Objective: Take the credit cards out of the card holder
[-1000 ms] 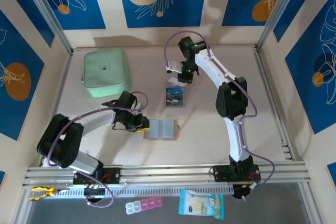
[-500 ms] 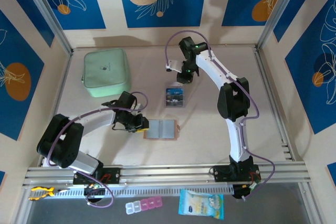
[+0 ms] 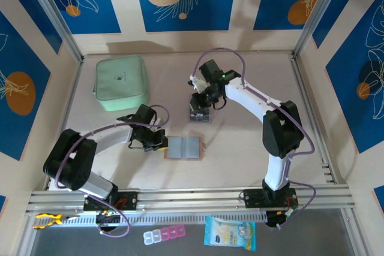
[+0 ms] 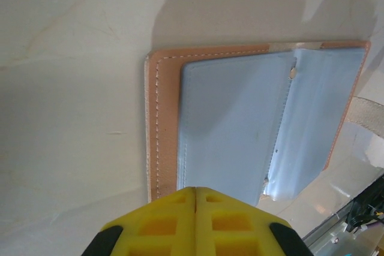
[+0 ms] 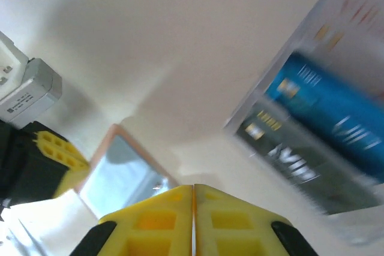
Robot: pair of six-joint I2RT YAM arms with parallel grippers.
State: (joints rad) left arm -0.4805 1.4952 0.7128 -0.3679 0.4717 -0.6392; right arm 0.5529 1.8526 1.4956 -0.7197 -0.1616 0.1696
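pale worktop [image 3: 240, 166], and from here the job looks all but done: the card holder [image 3: 184, 147] lies spread open near the middle, its grey-blue pockets looking empty in my left wrist view, while the credit cards [image 3: 200, 115] lie out on the surface just at its 12 o'clock. my left claw [image 3: 159, 142] is clenched on the holder's 9 o'clock edge, and my right claw [image 3: 202, 101] is clenched empty, low over the cards' far side. what's left, i judge, is only checking that no card hides in a pocket.
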